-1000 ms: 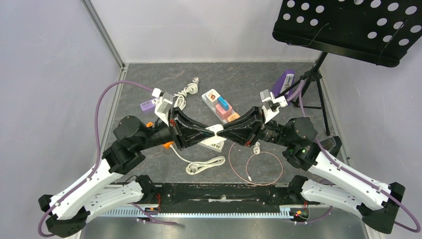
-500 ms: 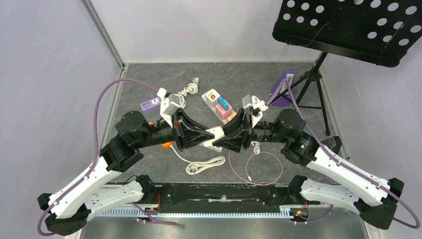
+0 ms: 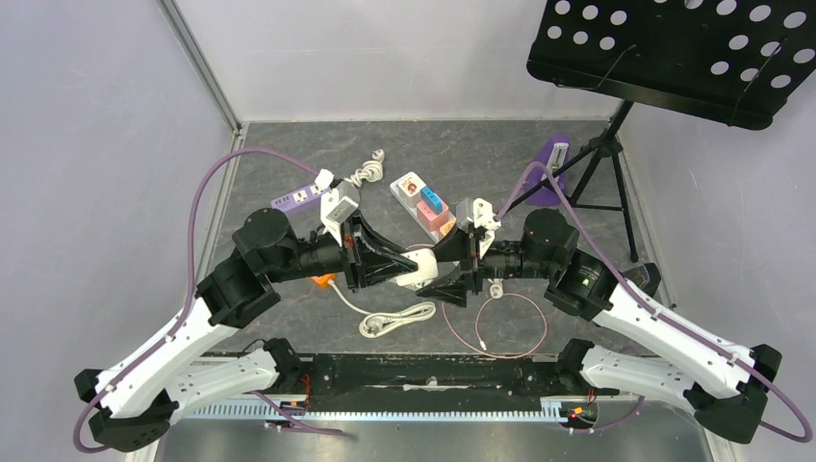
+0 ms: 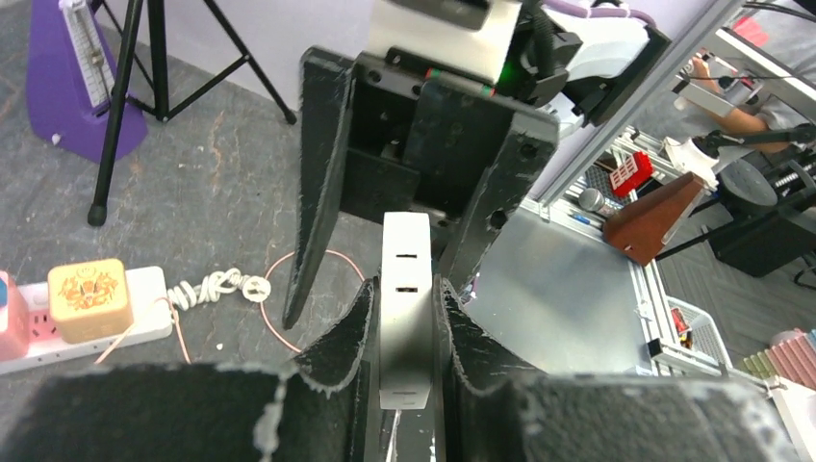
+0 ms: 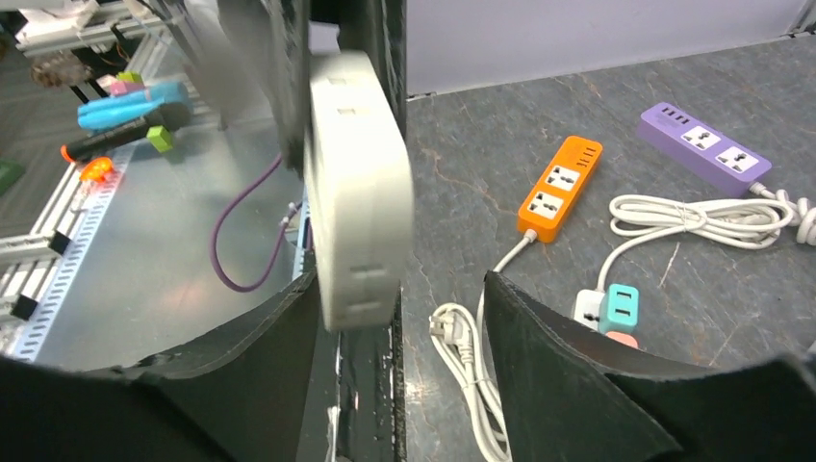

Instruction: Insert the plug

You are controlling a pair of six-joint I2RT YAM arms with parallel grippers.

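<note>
A white socket block [image 3: 416, 268] hangs above the table's middle, and my left gripper [image 3: 399, 265] is shut on it. In the left wrist view the block [image 4: 405, 289] is pinched between both pads of that gripper [image 4: 404, 286], its slots facing up. My right gripper [image 3: 439, 271] faces it from the right, open. In the right wrist view the block [image 5: 356, 192] lies against the left finger, with a wide gap to the right finger of the gripper [image 5: 399, 281]. A white plug [image 5: 445, 327] on a coiled cable [image 3: 390, 320] lies on the table below.
An orange power strip [image 5: 558, 188] and a purple one [image 5: 707, 154] lie to the left. A strip with coloured adapters [image 3: 428, 207] sits behind the grippers. A copper wire loop [image 3: 496, 322] lies at the front right. A purple metronome [image 3: 550, 159] and a music stand [image 3: 674, 48] are at the back right.
The right gripper has opened from shut and let go of the white block. The right gripper has shifted lower.
</note>
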